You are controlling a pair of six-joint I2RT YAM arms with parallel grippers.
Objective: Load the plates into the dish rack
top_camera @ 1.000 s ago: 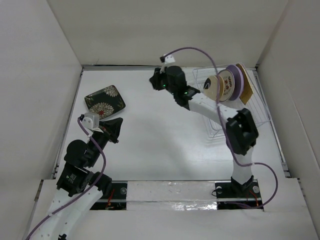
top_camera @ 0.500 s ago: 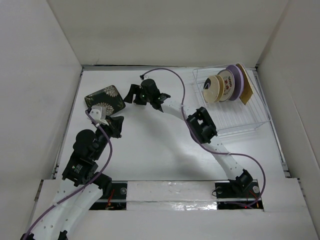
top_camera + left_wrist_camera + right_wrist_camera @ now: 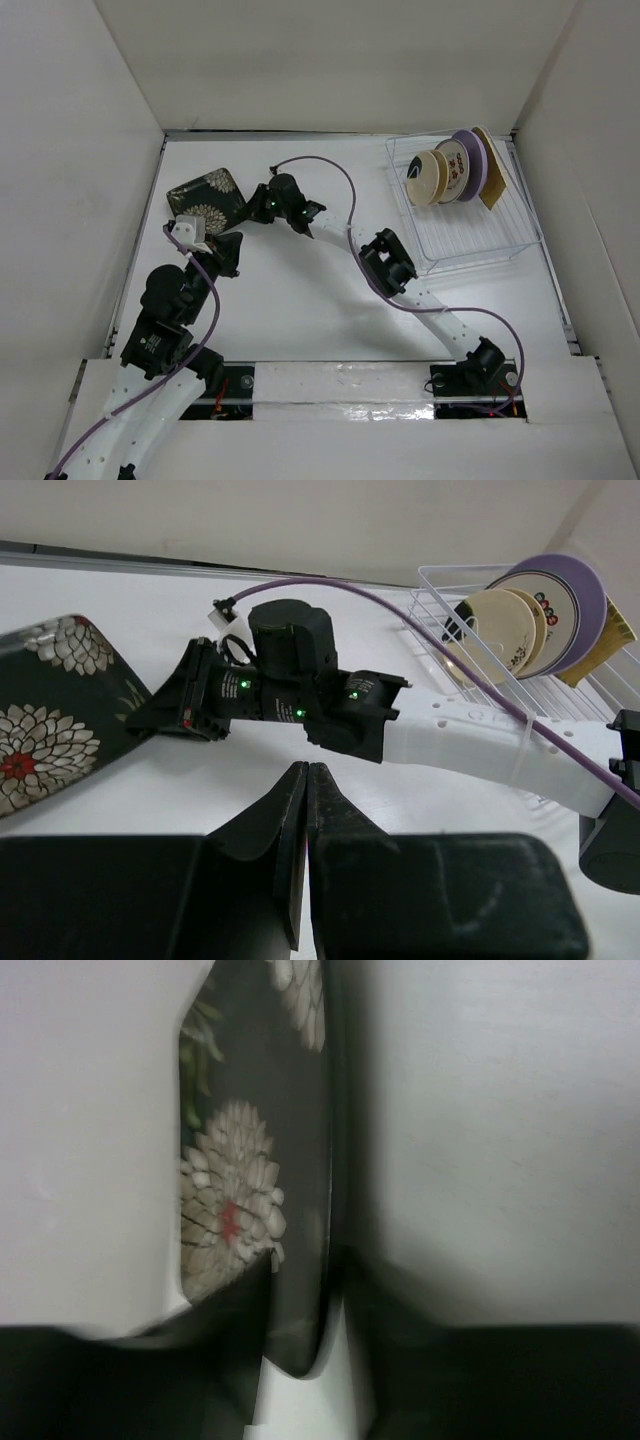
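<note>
Far left on the table [image 3: 320,300] lies the black floral plate [image 3: 208,195]. Just near of it the left pincer [image 3: 232,252] hovers, jaws pressed together on nothing. The right pincer [image 3: 253,206] is at that plate's right edge, fingers narrow and straddling the rim; they are just closing on it. Far right, the dish rack [image 3: 500,235] holds the cream plate [image 3: 425,178], red-patterned plate [image 3: 455,168], lilac plate [image 3: 478,165] and tan plate [image 3: 492,180] upright in a row.

A white tabletop [image 3: 330,320] spreads flat across the enclosure; plain white walls [image 3: 330,60] rise at its back and both sides; a shiny silver strip [image 3: 340,385] runs along its near edge.
</note>
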